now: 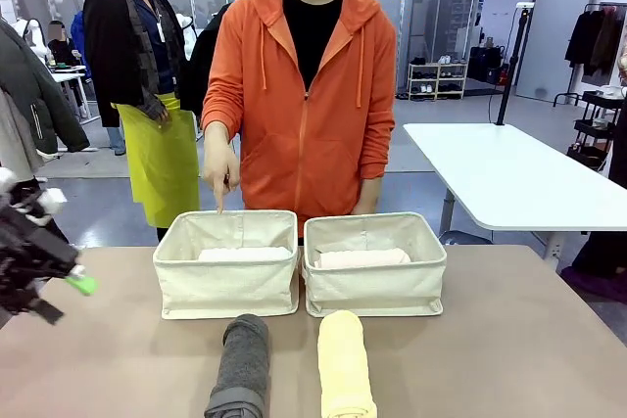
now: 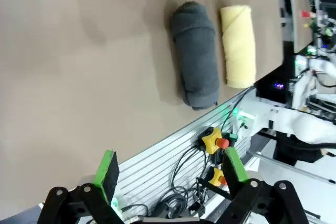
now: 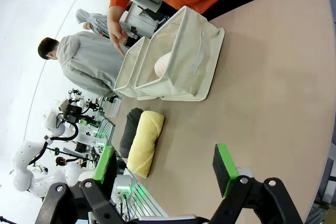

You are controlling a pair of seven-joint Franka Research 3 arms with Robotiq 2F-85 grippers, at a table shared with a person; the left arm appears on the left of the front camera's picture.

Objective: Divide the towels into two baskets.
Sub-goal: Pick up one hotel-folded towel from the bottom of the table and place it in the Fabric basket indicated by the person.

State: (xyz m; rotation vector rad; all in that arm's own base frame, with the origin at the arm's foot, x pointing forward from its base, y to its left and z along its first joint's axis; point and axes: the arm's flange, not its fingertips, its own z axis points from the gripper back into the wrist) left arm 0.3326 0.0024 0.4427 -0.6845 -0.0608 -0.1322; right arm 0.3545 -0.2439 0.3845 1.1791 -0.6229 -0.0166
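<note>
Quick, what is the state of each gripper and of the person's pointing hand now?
Left gripper: open, empty.
Right gripper: open, empty.
Person's hand: points down at left basket, holds nothing.

Your cream left basket (image 1: pixel 225 291) held a white towel roll (image 1: pixel 245 255), your right basket (image 1: pixel 375 291) a pale pink roll (image 1: pixel 362 258); the dark grey roll (image 1: pixel 240 369) and pale yellow roll (image 1: pixel 344 364) lay parallel just in front.
</note>
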